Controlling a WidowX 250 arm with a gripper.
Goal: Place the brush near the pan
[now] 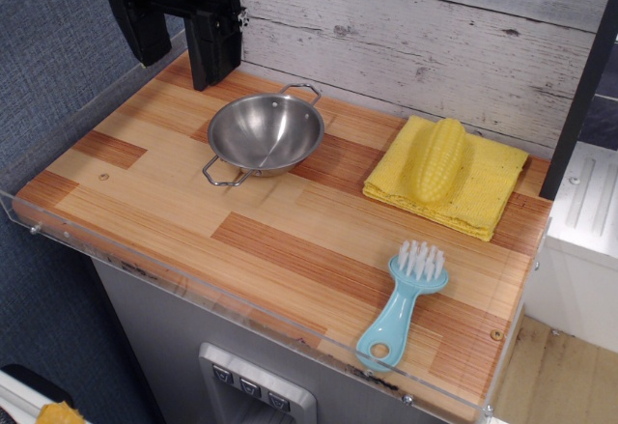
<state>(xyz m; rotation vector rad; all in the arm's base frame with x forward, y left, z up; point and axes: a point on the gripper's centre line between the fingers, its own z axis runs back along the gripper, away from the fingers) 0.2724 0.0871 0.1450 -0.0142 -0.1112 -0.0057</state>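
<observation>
The light blue brush (401, 300) with white bristles lies flat near the table's front right edge, handle hole toward the front. The shiny steel pan (266, 132) with two wire loop handles stands at the middle left of the wooden table (290, 240). My black gripper (176, 65) hangs open and empty above the table's back left corner, just behind and left of the pan and far from the brush.
A yellow corn cob (438, 159) lies on a folded yellow cloth (488, 187) at the back right. A clear plastic rim (241, 303) runs along the table's front and right edges. A white plank wall stands behind.
</observation>
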